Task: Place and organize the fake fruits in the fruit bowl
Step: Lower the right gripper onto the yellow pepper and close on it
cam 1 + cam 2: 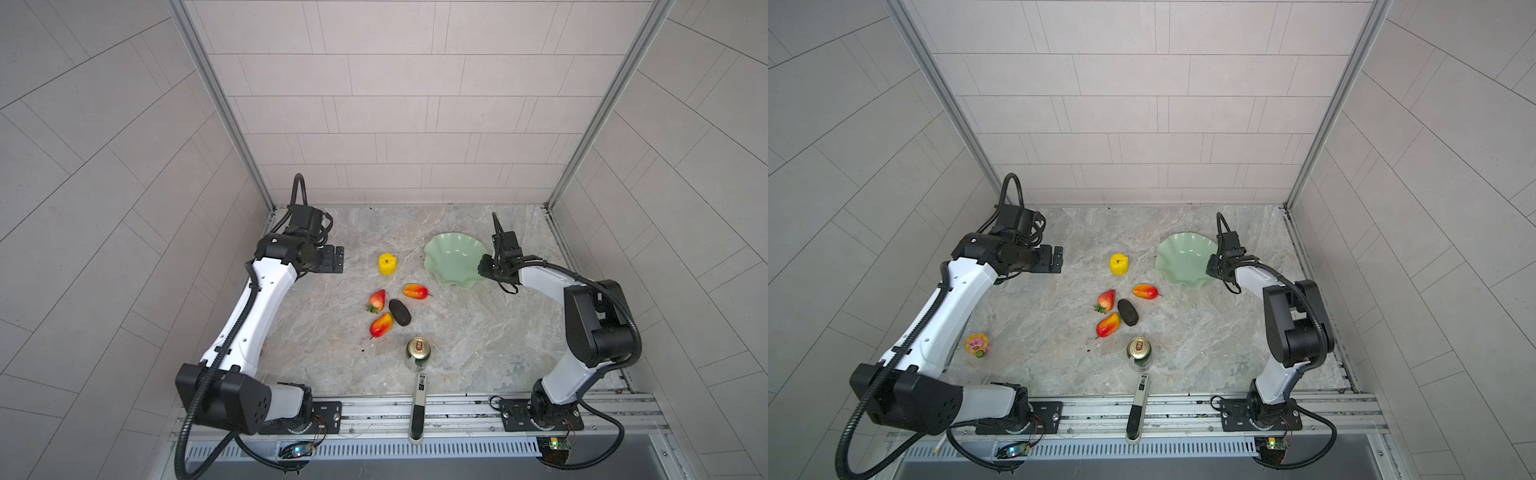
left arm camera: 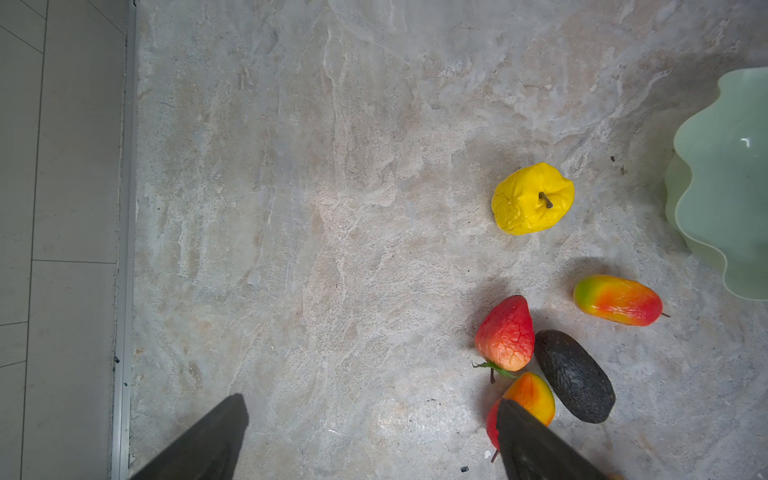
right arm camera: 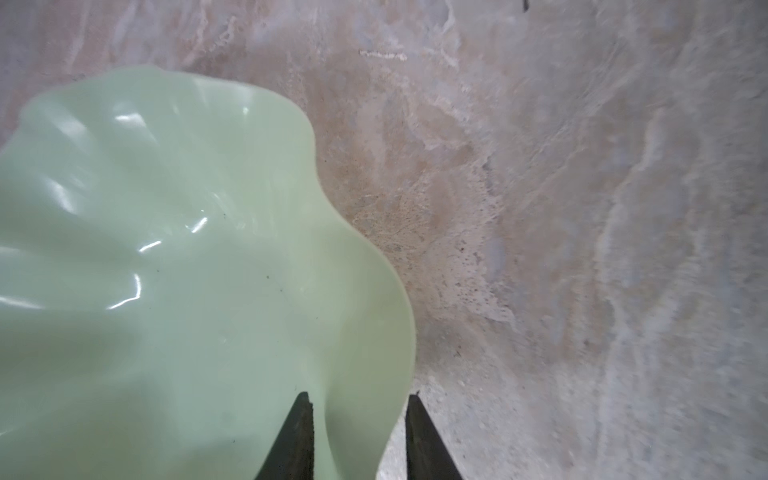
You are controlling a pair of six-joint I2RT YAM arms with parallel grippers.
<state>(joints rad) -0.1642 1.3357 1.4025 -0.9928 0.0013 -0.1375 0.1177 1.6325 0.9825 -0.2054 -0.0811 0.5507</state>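
Fruits (image 1: 400,312) — left of bowl (image 1: 453,259)

No legible text, brand, number or sign in any view.

- White-and-black stick (image 1: 417,409), lying from front rail onto surface (image 1: 490,332): small label (image 1: 421,384) with dark marks on its white end, visible in both top views, too small to read.
- Drink can (image 1: 418,349), upright just beyond stick's white end: green printed band (image 1: 415,366) on side, lettering blurred, unreadable.
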